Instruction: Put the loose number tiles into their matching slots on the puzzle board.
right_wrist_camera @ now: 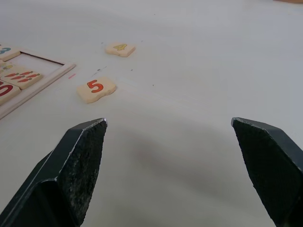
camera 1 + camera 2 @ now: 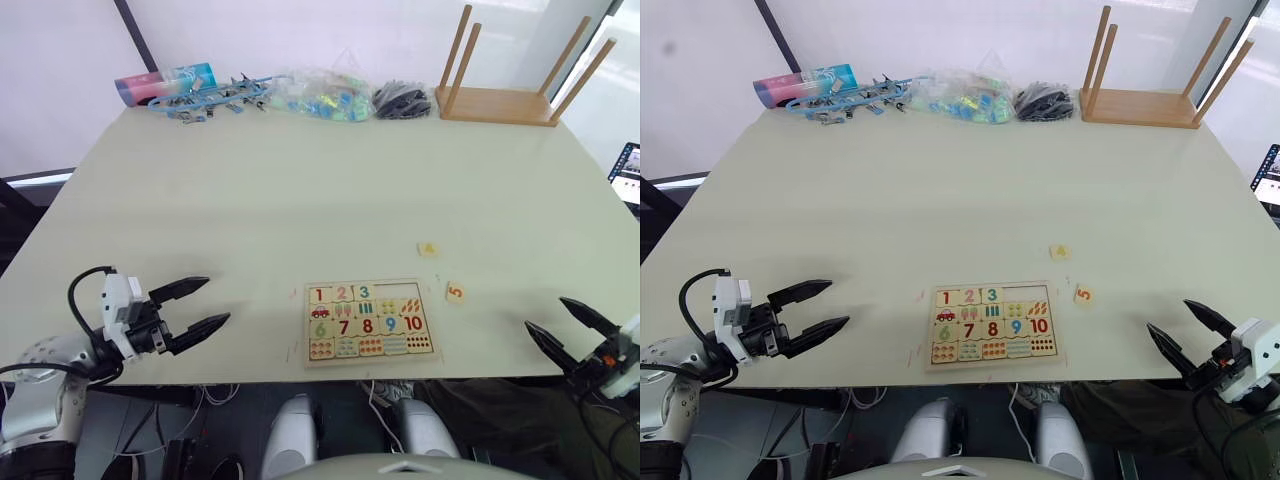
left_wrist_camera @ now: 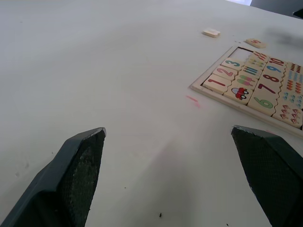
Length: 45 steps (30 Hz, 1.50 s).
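1. Puzzle board at the table's near edge: tiles 1, 2, 3 seated, two slots empty.
2. Two loose tiles (4 and 5) lie right of it.
3. Left gripper and right gripper: both spread wide, empty.

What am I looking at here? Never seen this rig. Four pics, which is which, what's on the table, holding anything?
It is a two-armed humanoid robot. Two pictures come from the stereo camera on its head, looking down over a table. The other two come from cameras on each wrist, looking along that hand's two black fingers.

The left hand and right hand are both open and hold nothing.

Near the front edge lies a wooden puzzle board with tiles 1, 2 and 3 seated and two empty slots beside them. Loose tile 4 and tile 5 lie on the table just off the board's right side. At the far edge: an upturned wooden stool and assorted clutter.
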### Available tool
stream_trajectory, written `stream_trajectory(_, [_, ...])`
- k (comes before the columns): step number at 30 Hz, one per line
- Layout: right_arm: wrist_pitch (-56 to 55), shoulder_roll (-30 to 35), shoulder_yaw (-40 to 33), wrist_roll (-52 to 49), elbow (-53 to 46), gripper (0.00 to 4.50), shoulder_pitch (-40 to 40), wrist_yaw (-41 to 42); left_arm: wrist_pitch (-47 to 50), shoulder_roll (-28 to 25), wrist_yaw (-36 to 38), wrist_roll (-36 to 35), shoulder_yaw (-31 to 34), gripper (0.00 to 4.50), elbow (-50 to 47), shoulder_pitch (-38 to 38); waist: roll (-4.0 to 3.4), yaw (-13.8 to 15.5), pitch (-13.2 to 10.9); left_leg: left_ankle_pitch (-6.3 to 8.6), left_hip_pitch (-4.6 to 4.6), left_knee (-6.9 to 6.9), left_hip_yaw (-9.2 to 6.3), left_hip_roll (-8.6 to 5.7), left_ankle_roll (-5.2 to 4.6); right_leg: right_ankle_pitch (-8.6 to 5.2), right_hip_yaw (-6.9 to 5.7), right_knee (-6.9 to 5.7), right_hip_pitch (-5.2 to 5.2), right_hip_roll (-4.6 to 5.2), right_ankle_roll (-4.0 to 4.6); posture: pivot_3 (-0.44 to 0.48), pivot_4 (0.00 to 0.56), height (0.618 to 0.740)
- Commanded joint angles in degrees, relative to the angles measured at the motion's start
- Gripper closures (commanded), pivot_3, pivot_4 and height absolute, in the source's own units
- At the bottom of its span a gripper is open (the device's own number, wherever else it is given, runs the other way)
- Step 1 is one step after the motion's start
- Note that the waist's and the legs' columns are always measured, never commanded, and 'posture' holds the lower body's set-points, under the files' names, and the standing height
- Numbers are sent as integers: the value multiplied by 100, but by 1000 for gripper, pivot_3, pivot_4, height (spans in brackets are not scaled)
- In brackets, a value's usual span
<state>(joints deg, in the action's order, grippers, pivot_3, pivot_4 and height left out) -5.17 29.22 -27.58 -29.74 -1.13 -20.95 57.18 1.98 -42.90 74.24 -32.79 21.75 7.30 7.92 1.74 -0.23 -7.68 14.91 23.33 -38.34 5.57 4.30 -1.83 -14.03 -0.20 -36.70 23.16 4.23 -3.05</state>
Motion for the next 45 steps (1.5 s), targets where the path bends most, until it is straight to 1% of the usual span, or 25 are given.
stream_trajectory(1, [-116,91,38,3,14,92,116,51,-73,63,-109,-67,171,0,-221,82,0,-3,0,0,0,0,0,0,0,0,0,0,0,0,0,0,150,738])
stream_trajectory(11, [-117,134,159,34,19,92,220,31,-22,357,-507,-111,211,0,-556,276,1,-3,1,0,-2,1,1,0,0,0,2,0,-2,3,0,0,150,738])
stream_trajectory(32, [-30,133,239,-40,36,92,325,84,248,315,-711,-206,291,0,-1069,439,0,-5,0,0,-4,1,0,0,-1,0,2,0,-4,2,0,0,150,738])
stream_trajectory(41, [388,133,674,208,-345,92,694,-462,332,365,-779,-235,280,0,-1402,627,-4,-17,-2,1,-5,1,1,0,0,0,3,0,-4,4,0,0,150,738])
stream_trajectory(44, [590,101,877,313,-535,92,876,-730,341,386,-792,-254,274,0,-1474,646,-4,-17,-2,1,-5,2,1,0,0,0,3,0,-4,4,0,0,150,738])
stream_trajectory(45, [779,39,1083,436,-673,92,1063,-971,340,383,-780,-264,257,0,-1489,602,-4,-15,-2,1,-5,2,1,0,0,0,3,0,-4,4,0,0,150,738])
